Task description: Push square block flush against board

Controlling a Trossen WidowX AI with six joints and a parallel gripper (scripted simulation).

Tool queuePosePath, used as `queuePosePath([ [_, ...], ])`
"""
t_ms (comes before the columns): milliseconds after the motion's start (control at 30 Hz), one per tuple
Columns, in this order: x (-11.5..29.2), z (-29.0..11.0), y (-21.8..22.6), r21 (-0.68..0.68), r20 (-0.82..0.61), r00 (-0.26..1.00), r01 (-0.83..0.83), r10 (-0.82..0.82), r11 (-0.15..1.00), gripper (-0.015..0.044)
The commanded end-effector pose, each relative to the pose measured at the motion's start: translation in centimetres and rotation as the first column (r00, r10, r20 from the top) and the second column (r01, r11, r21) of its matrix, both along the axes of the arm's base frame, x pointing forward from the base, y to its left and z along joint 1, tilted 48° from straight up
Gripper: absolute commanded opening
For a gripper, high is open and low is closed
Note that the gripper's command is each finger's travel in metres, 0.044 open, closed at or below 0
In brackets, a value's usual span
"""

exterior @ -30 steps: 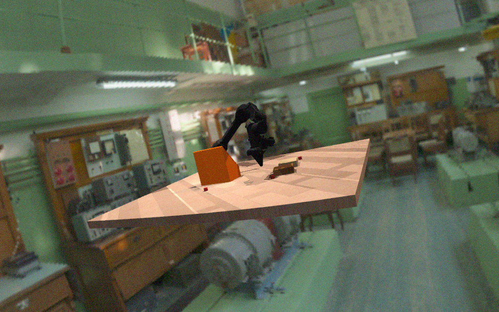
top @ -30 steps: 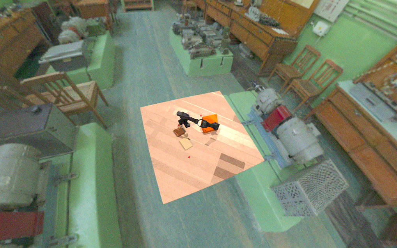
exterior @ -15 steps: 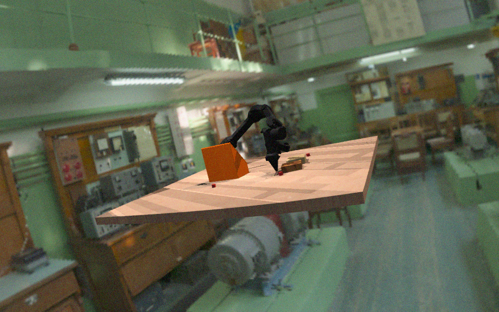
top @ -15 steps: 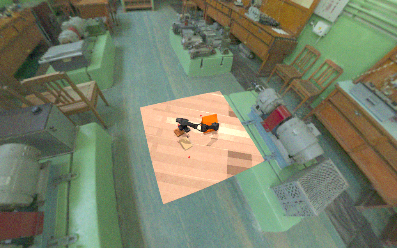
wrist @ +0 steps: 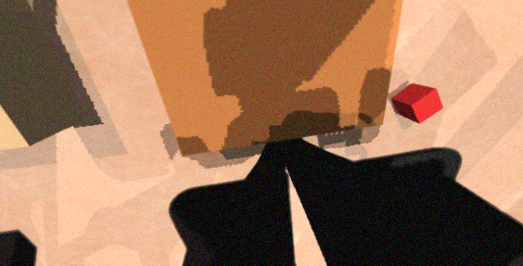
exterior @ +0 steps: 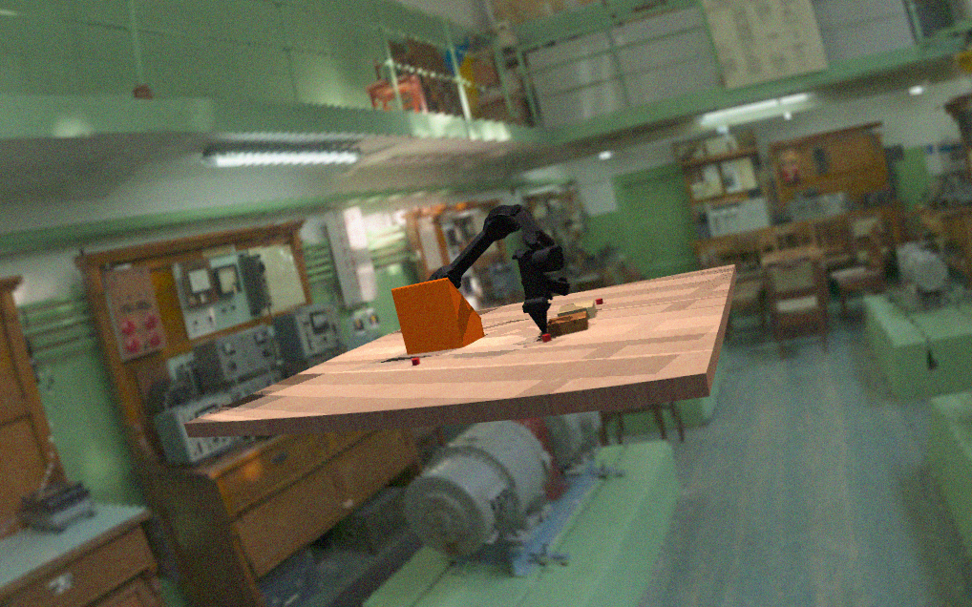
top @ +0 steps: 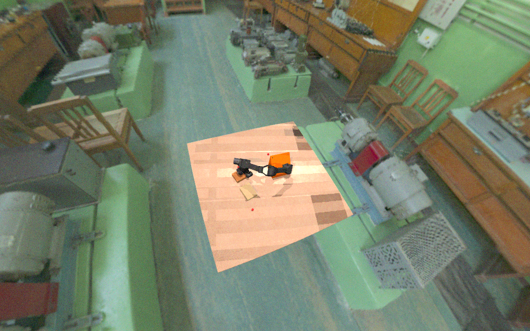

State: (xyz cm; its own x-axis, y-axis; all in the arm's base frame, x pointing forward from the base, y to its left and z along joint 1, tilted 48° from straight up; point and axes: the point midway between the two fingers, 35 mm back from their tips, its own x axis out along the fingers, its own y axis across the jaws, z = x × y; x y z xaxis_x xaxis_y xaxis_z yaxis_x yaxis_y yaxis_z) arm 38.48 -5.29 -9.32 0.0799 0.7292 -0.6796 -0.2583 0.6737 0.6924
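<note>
The orange-brown square block [top: 238, 177] [exterior: 569, 324] [wrist: 185, 87] lies flat on the table. The flat pale-yellow board [top: 248, 191] [exterior: 584, 307] [wrist: 37, 87] lies beside it, partly in dark shadow at the left of the wrist view. A strip of table shows between block and board, and their facing sides are not quite parallel in the wrist view. My gripper [exterior: 543, 331] [wrist: 278, 137] is shut and empty, pointing down at the block's near side in the wrist view, next to the side facing the board. Its tips overlap that block edge in the wrist view; I cannot tell whether they touch it.
A big orange box [top: 279, 158] [exterior: 433, 316] stands beside the arm. A small red cube [exterior: 545, 337] [wrist: 417, 103] lies close to the block's right side in the wrist view. Another red cube [top: 252, 209] [exterior: 600, 302] lies beyond the board, and one [top: 267, 154] [exterior: 415, 361] near the box.
</note>
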Motion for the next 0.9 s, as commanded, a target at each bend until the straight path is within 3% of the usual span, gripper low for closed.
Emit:
queuePosePath([
  [0, 0.7, 0.2, 0.0, 0.003, 0.0, 1.0, 0.006, -0.006, 1.0, 0.0],
  [333, 2.3, 0.7, 0.2, 0.003, 0.001, 1.0, 0.006, -0.006, 1.0, 0.0],
  [867, 0.3, 0.0, -0.2, 0.002, 0.0, 1.0, 0.006, -0.006, 1.0, 0.0],
])
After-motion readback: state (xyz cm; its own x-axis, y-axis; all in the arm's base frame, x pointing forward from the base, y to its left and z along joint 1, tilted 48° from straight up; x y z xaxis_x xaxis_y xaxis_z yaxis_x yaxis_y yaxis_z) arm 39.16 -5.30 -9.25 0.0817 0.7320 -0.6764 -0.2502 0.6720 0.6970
